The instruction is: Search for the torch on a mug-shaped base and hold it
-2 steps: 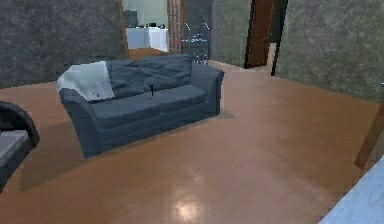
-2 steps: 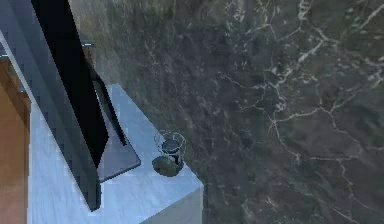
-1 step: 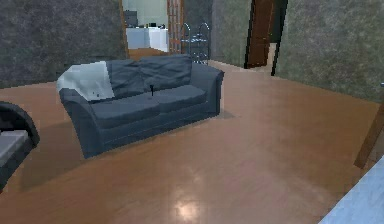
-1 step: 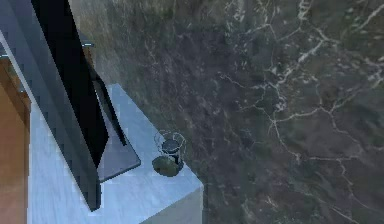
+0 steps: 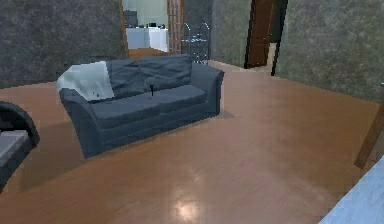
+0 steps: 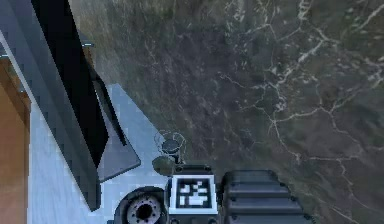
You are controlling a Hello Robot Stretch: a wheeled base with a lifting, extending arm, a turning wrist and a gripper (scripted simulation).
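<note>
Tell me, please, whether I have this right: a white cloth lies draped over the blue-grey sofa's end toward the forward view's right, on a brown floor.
Not quite. The white cloth lies draped over the blue-grey sofa's end toward the forward view's left, not its right. The forward view shows this; the sofa does stand on a brown floor.

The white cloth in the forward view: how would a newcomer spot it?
Find the blue-grey sofa on the brown floor. The white cloth drapes over its back at the forward view's left end, the only pale, crumpled thing on it.
</note>
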